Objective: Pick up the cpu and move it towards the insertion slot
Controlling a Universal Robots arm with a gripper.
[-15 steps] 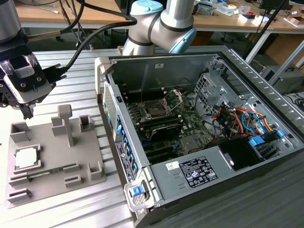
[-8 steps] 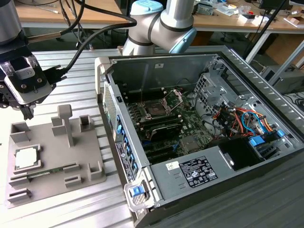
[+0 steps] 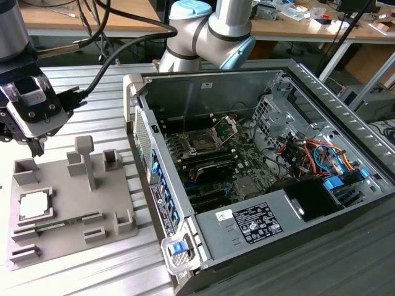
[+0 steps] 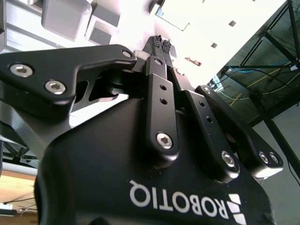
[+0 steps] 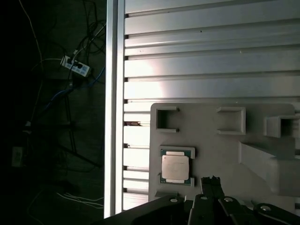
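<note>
The cpu [image 3: 34,204], a flat silvery square chip with a thin green rim, lies in a corner nest of the grey holder plate [image 3: 117,197] at the exterior view's left. In the first wrist view the cpu [image 5: 175,167] sits in that nest a short way beside my fingertips. My gripper [image 3: 37,148] hangs above the plate's far edge, higher than the cpu and apart from it, shut with nothing in it; its fingers [image 4: 161,46] meet at the tips. The insertion slot [image 3: 202,141] lies inside the opened computer case, its silver retention plate [image 3: 226,126] hinged up.
The holder plate carries an upright post [image 3: 88,161], several small brackets and a long green memory stick [image 3: 60,223]. The computer case [image 3: 259,222] lies on its side on the ribbed aluminium table [image 5: 211,56], with cables [image 3: 315,154] and a drive cage inside. The table's edge [image 5: 111,117] runs near the plate.
</note>
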